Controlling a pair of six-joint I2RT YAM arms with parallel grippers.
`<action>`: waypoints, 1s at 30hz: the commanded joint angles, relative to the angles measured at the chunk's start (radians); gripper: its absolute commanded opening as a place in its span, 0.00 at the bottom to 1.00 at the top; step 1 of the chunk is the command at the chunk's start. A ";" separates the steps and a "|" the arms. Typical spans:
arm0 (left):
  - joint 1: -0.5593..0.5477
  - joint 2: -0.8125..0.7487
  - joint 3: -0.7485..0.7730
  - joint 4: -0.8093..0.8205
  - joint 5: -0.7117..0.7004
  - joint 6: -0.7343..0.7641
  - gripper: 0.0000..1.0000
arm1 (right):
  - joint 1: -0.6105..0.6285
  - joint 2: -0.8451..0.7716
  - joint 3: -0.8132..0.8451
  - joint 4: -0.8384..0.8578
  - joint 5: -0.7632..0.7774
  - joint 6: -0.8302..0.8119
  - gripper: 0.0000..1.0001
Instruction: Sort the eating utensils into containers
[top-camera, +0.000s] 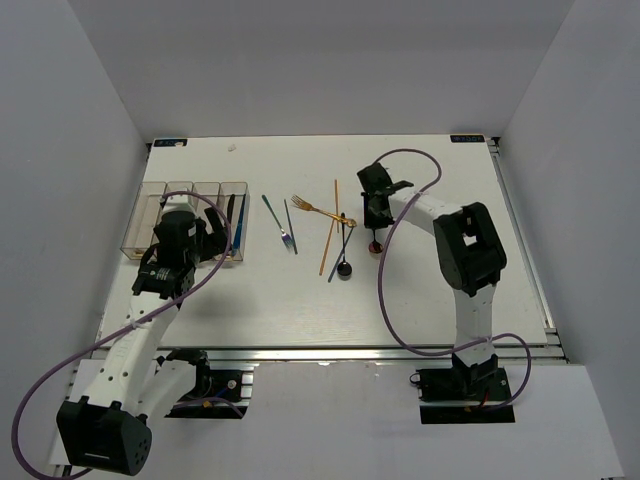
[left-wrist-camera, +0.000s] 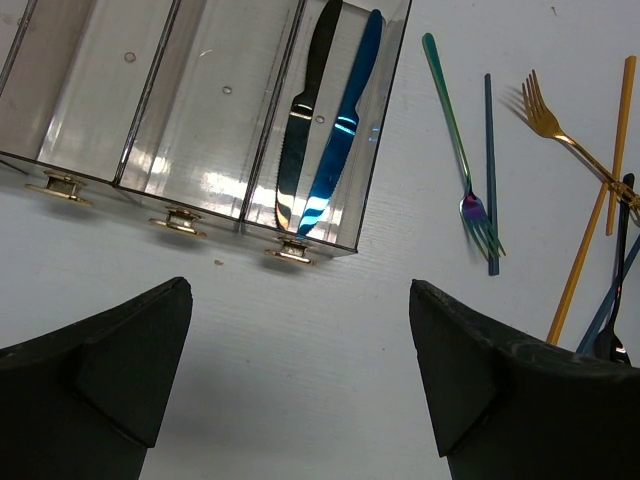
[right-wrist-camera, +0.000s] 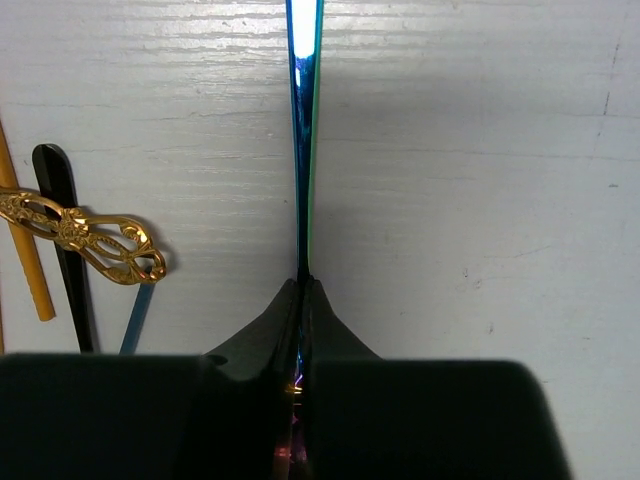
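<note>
The four joined clear containers (top-camera: 150, 215) stand at the left; in the left wrist view (left-wrist-camera: 150, 120) the rightmost bin holds a black knife (left-wrist-camera: 312, 90) and a blue knife (left-wrist-camera: 345, 120). My left gripper (top-camera: 214, 243) hovers open and empty (left-wrist-camera: 300, 290) over bare table just in front of that bin. My right gripper (top-camera: 375, 215) is shut (right-wrist-camera: 302, 285) on a thin iridescent blue-teal utensil (right-wrist-camera: 303, 120), whose end shows in the top view (top-camera: 374, 242). Loose on the table are a teal fork (top-camera: 278, 222), a blue stick (top-camera: 290, 225), a gold fork (top-camera: 320, 211), orange sticks (top-camera: 330, 240) and a black spoon (top-camera: 344, 262).
The loose utensils overlap in a pile left of my right gripper; the gold fork's handle (right-wrist-camera: 90, 235), a black handle (right-wrist-camera: 65, 230) and an orange stick (right-wrist-camera: 25, 270) lie close by it. The three left bins look empty. White walls enclose the table.
</note>
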 joint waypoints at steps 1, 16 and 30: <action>-0.004 -0.009 0.020 0.011 0.012 0.003 0.98 | 0.000 0.046 -0.094 -0.097 -0.022 -0.005 0.00; -0.002 -0.038 -0.071 0.200 0.357 -0.189 0.98 | 0.018 -0.314 -0.278 0.073 -0.092 0.015 0.00; -0.214 0.103 -0.229 0.793 0.490 -0.548 0.98 | 0.204 -0.530 -0.326 0.163 -0.260 0.021 0.00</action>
